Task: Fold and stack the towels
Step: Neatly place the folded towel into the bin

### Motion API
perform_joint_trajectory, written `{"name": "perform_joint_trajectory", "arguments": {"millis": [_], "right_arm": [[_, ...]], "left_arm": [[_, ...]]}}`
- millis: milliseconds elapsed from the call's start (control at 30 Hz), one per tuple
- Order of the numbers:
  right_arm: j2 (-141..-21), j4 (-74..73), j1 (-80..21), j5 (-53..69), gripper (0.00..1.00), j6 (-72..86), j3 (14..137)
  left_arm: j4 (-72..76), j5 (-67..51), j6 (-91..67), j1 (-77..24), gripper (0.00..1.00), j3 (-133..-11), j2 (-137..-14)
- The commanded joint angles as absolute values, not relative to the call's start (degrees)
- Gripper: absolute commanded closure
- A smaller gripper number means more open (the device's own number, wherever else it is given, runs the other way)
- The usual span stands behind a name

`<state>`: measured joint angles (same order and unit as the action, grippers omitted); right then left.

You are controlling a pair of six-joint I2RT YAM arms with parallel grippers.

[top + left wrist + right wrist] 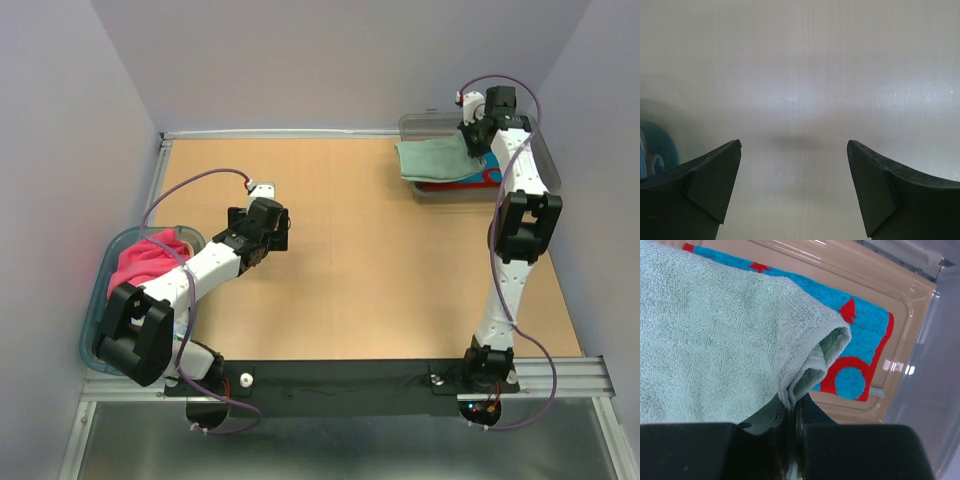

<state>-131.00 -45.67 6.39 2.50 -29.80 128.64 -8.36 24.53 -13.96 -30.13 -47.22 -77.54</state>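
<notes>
One teal towel [715, 340] lay on a blue-and-red towel [862, 335] in the bin [425, 121] at the counter's [350, 270] far right, its fold clamped in the right jaws, the left jaws spread wide above the counter.

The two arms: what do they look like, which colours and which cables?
Both the left arm and the right arm have white link shells with chunky black joint housings. A thin purple cable loops along each. The left pincer and the right pincer have dark, matte fingers.
</notes>
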Motion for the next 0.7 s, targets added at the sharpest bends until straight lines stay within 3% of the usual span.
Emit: {"name": "perform_joint_trajectory", "arguments": {"millis": [0, 667], "right_arm": [[-130.87, -43.07, 7.12, 0.26, 1.00, -31.55, 130.69], [-132.71, -39.29, 7.65, -5.36, 0.99, -30.24, 130.26]], "left_arm": [[-6.77, 26.28, -13.53, -29.97, 0.02, -46.67, -77.34], [-6.85, 26.02, -13.45, -29.97, 0.02, -46.58, -77.78]]}}
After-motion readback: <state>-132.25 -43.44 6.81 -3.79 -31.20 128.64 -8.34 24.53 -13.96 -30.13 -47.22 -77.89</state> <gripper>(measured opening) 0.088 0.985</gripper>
